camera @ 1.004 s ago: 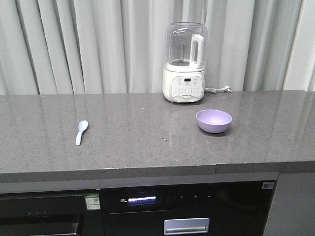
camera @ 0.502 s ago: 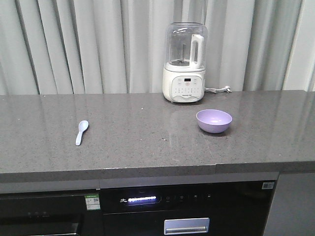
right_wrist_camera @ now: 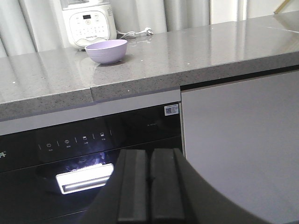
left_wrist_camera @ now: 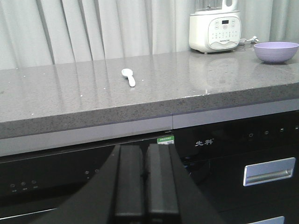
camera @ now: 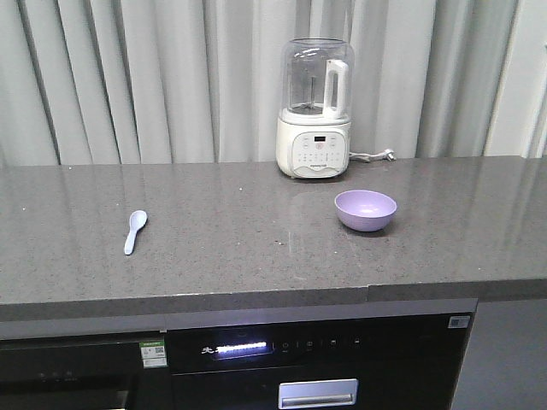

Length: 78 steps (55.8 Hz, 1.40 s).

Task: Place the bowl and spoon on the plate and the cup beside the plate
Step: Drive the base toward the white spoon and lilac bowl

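Grey stone counter (camera: 256, 265) holds your pieces well apart: the spoon (camera: 134, 231) lies flat at the left, scoop toward the back; the bowl (camera: 366, 210) sits upright at the right, near the blender (camera: 314, 107). Left gripper (left_wrist_camera: 146, 153) and right gripper (right_wrist_camera: 150, 155) hang higher than the counter top, jaws pressed together, seemingly on nothing.

Front view high over counter (camera: 256, 248); wrist views low, bowl (camera: 366, 210) in all.
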Tool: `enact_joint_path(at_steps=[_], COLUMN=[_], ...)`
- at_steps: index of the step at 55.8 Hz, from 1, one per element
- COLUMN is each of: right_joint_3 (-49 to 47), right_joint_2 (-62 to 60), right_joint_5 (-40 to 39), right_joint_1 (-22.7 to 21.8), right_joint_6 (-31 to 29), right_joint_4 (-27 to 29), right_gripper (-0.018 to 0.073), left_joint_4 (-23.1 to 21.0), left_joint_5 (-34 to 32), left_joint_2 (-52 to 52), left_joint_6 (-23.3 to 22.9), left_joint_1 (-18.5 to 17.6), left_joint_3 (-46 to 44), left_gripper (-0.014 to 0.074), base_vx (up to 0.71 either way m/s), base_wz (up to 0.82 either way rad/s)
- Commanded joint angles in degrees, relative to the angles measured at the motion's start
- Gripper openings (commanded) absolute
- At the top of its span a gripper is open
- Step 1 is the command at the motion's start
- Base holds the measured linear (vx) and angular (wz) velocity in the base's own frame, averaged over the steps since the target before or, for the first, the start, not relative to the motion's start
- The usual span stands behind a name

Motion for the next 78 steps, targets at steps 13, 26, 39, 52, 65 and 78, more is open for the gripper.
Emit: enact_joint_path(at_steps=[13,26,39,52,65,78], right_joint_3=[0.2,0.2,0.2,0.2,0.2,0.2], right_joint_2=[-0.2,-0.2,-0.2,-0.2,-0.2,-0.2], right_joint_5=[-4.7,-4.7,-4.7,-4.7,-4.7,-4.7], right_joint_1=[-0.3,-0.3,-0.3,-0.3,-0.3,-0.3], right_joint_6=[0.0,0.0,0.0,0.0,0.0,0.0], right_joint_4=[-0.9,-0.9,-0.9,-0.9,-0.9,-0.9], right_gripper=[-0.0008,-0.0008,-0.0008,-0.0008,-0.0008,-0.0008], left_joint_4=[-0.1,-0.1,-0.1,-0.1,-0.1,-0.1], left_joint_5=[-4.7,-4.7,-4.7,-4.7,-4.7,-4.7], left_joint_2=[-0.9,-0.9,-0.9,-0.9,-0.9,-0.9], left_joint_6=[-0.3,-0.3,-0.3,-0.3,-0.3,-0.3], left_joint_1=[0.1,0.1,0.1,0.1,0.1,0.1], left_joint_3=[-1.5,-1.5,-1.5,-1.5,-1.5,-1.5], left_gripper=[0.0003,0.0003,0.0003,0.0003,0.0003,0.0003], base_vx=[0.04,0.09,0.15,0.21,0.28,0.34], base_wz=[-0.14,-0.2,-0.27,-0.28,0.05,0.43])
